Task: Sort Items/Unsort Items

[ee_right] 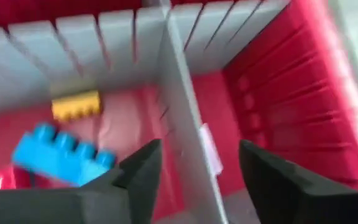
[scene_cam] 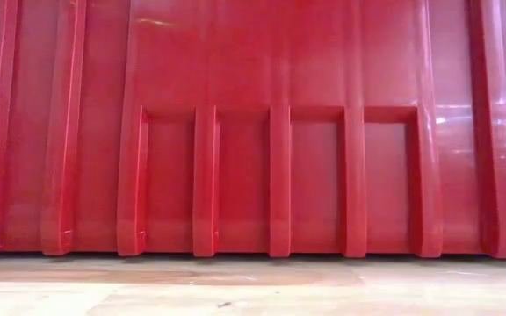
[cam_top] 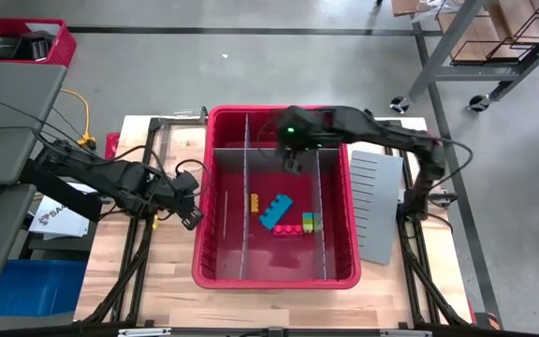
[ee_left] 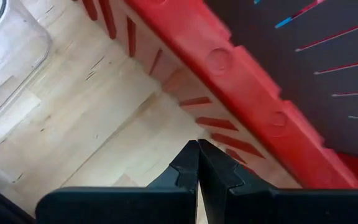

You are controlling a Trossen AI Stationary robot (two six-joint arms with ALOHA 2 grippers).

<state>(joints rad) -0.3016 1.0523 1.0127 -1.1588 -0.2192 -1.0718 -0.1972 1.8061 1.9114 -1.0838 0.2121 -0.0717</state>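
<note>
My right pincer (cam_top: pixel 292 161) hangs over the far part of the red bin (cam_top: pixel 215 187), its two dark fingers (ee_right: pixel 143 174) spread apart with nothing between them; in the right wrist view they straddle a grey divider (ee_right: pixel 180 130) that separates two compartments. My left pincer (ee_left: pixel 197 163) waits outside the bin, well above the wooden counter (ee_left: pixel 86 118) just beside the bin's left wall, its fingers pressed together on nothing. Inside the bin, the grey dividers mark off long compartments, and the items I can see lie in the middle compartment, toward the near half. A blue block (cam_top: pixel 275 211) lies at a slant near the centre, with a small yellow block (cam_top: pixel 254 201) close by on its left, next to the left divider. A red block (cam_top: pixel 286 229) sits nearer the front wall, and a green and yellow piece (cam_top: pixel 310 222) sits just beside it against the right divider. In the right wrist view the blue block (ee_right: pixel 61 154) and yellow block (ee_right: pixel 75 104) appear beyond the left finger. A grey slotted panel (cam_top: pixel 375 201) lies flat on the counter to the right of the bin. The low view is filled by the bin's ribbed red outer wall (scene_cam: pixel 253 132) standing on the counter.
</note>
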